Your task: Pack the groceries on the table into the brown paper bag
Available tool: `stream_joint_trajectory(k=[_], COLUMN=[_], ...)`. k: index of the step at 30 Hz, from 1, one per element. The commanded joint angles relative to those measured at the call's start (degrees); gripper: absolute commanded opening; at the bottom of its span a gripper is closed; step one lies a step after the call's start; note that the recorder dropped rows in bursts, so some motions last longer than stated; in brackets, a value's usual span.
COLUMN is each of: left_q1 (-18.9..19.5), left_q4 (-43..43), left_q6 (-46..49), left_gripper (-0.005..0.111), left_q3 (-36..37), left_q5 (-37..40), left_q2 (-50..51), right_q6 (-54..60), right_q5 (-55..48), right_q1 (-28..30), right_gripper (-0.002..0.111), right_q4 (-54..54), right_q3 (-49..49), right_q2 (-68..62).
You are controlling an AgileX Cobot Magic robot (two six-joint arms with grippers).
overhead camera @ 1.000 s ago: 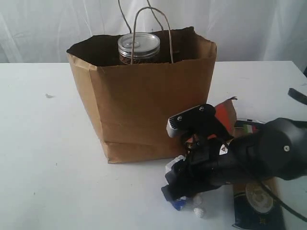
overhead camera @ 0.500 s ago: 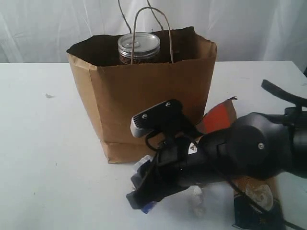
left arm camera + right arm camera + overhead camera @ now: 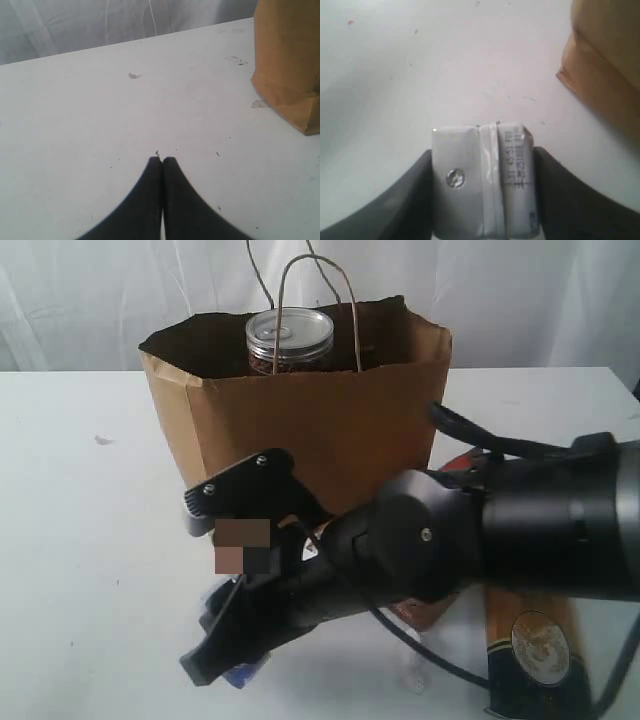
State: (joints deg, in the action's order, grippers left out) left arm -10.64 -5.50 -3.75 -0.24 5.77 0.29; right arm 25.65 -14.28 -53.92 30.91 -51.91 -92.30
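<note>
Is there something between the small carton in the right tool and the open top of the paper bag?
Yes. The small white-blue carton in the right tool hangs low before the brown paper bag, whose front wall blocks the way. Cord handles arch over the opening, above the clear jar inside.

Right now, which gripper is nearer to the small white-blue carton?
Right. The right gripper is shut on the small white-blue carton; the left gripper, jaws shut, hangs over the white tabletop, the carton outside its view.

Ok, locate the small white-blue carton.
The small white-blue carton is held in the right gripper, lower left of the exterior view, in front of the brown paper bag.
</note>
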Motion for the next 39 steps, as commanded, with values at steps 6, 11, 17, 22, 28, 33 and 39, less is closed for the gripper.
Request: stream_joint_trajectory(k=[6, 11, 17, 22, 28, 33, 39], left_q1=[0.2, 0.2, 0.2, 0.2, 0.2, 0.2, 0.2], left_q4=[0.0, 0.0, 0.0, 0.0, 0.0, 0.0, 0.0], left_q6=[-0.1, -0.1, -0.1, -0.1, -0.1, -0.1, -0.1], left_gripper=[0.0, 0.0, 0.0, 0.0, 0.0, 0.0, 0.0], left_q3=[0.2, 0.2, 0.2, 0.2, 0.2, 0.2, 0.2], left_q5=[-0.2, -0.2, -0.2, -0.2, -0.2, -0.2, -0.2], left_q2=[-0.3, -0.3, -0.3, -0.3, -0.3, -0.3, -0.3], right_q6=[2.7, 2.7, 2.8, 2.8, 2.7, 2.7, 2.7], right_q5=[-3.1, -4.9, -6.3, -7.7, -11.1, -12.8, -12.6], right_q1=[-3.0, -3.8, -3.8, -3.8, -3.8, -3.8, -3.8], right_gripper=[0.0, 0.0, 0.0, 0.0, 0.001, 0.031, 0.069], right_q4=[-1.0, -1.3, -1.6, -2.7, -4.1, -5.5, -5.5], right_q3=[-9.4, -14.4, -18.9, -21.1, -22.3, -22.3, -22.8], right_q2=[-7.6, -10.9, -14.8, -17.6, -19.2, -19.2, -18.4])
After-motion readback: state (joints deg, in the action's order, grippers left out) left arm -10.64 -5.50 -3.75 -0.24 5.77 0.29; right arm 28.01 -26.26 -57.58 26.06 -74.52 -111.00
